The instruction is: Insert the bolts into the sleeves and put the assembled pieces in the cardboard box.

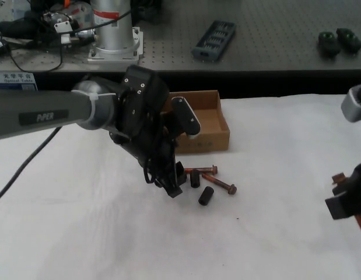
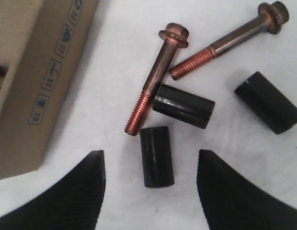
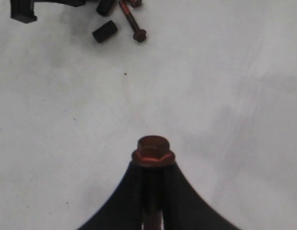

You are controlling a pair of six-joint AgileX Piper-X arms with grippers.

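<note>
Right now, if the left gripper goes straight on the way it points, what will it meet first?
Most likely the nearest black sleeve, lying between the left gripper's open jaws, though depth is unclear.

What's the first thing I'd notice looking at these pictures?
The left gripper hangs open over a little pile of copper bolts and black sleeves on the white cloth, right beside the box. Off to the side, the right gripper is shut on one more bolt.
</note>
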